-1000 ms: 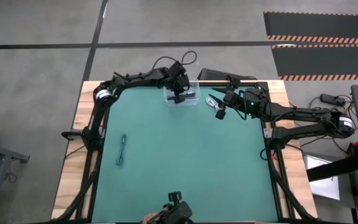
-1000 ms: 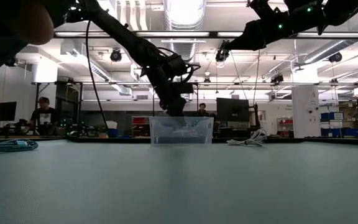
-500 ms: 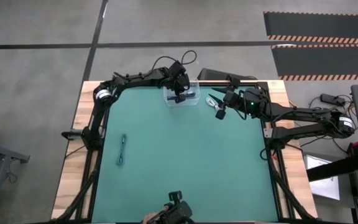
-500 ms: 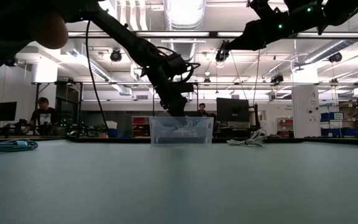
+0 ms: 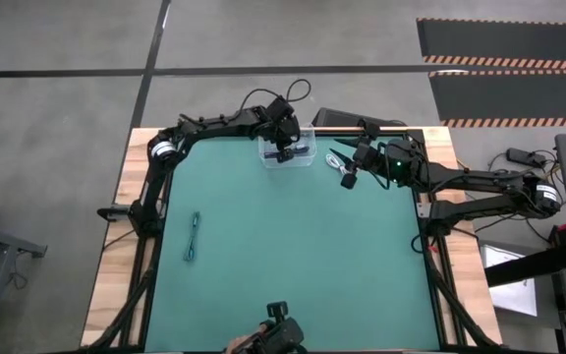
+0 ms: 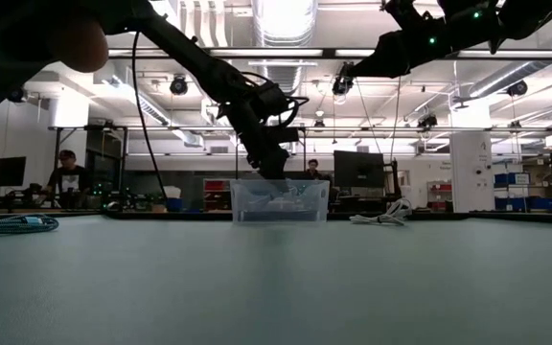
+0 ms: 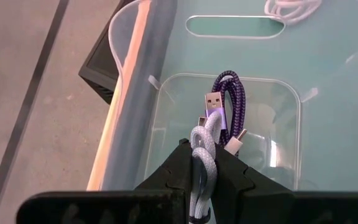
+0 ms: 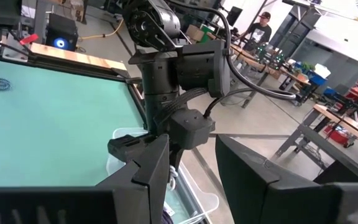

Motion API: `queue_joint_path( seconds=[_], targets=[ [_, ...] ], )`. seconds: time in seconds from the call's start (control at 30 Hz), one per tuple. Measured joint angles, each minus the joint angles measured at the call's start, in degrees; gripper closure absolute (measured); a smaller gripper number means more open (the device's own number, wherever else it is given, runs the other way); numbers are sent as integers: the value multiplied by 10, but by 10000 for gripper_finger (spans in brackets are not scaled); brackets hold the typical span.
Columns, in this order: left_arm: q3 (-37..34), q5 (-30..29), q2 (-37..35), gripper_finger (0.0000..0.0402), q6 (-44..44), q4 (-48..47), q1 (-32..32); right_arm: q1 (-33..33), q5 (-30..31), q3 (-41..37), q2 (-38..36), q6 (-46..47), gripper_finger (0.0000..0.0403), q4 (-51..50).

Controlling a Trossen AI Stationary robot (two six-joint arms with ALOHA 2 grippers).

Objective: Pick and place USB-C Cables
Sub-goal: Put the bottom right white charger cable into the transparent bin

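Observation:
A clear plastic bin [image 5: 289,153] stands near the table's far edge. My left gripper [image 7: 202,180] hangs over it, shut on a pale braided cable [image 7: 202,146]. A dark purple braided cable [image 7: 227,107] lies coiled on the bin's floor. A white cable bundle [image 5: 337,157] rests on the mat right of the bin, also visible in the low view [image 6: 381,217]. The teal cable [image 5: 193,236] lies stretched out on the mat far to the left. My right gripper [image 5: 347,178] is open and hovers high beside the white cable, touching nothing. My left gripper pinches the pale braided cable between its two fingers [image 7: 180,171], coming from above and pointing down into the bin. The bundle's free loop [image 7: 205,134] reaches toward the bin floor near the purple cable. I cannot tell whether it touches the floor.
The green mat [image 5: 293,256] stretches open toward the near edge. A dark flat object [image 5: 337,118] lies at the far edge behind the bin. The table's wooden rim [image 5: 111,265] frames the mat. People sit at desks in the room beyond [image 6: 65,177].

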Motion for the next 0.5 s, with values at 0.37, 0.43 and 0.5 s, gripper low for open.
queue_joint_path(
  seconds=[0.37, 0.43, 0.5],
  targets=[
    [0, 0, 0, 376, 0, 6, 0, 0, 0, 0, 0, 0, 280, -3],
    [0, 0, 0, 365, 0, 7, 0, 0, 0, 0, 0, 0, 280, -3],
    [0, 0, 0, 351, 1, 8, 0, 0, 0, 0, 0, 0, 280, -3]
  ],
)
